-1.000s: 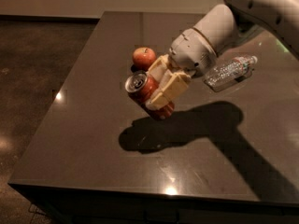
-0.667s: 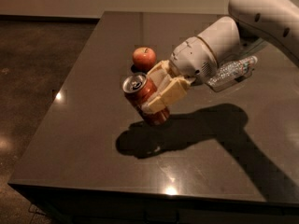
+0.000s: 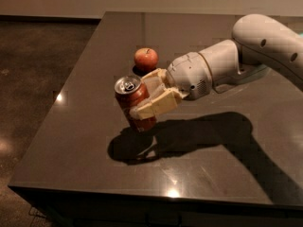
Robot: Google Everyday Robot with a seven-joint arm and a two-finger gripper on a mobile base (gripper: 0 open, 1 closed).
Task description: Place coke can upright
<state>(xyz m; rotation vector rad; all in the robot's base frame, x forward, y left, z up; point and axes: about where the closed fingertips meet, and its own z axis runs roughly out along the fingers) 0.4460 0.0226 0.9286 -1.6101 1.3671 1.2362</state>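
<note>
My pincer point(image 3: 142, 96) is squeezed tight around the can point(image 3: 129, 96), one finger on each side. It holds the can up over the dark table point(image 3: 94, 141) and not touching it, I think, though the shadow point(image 3: 137, 148) makes that hard to tell. The can leans: its silver top points up and away from my arm, its bottom down toward the table. So it must tip straight before it goes down. The apple point(image 3: 146, 59) sits near, just behind. The table is flat and shiny, with lots of room in front.
</note>
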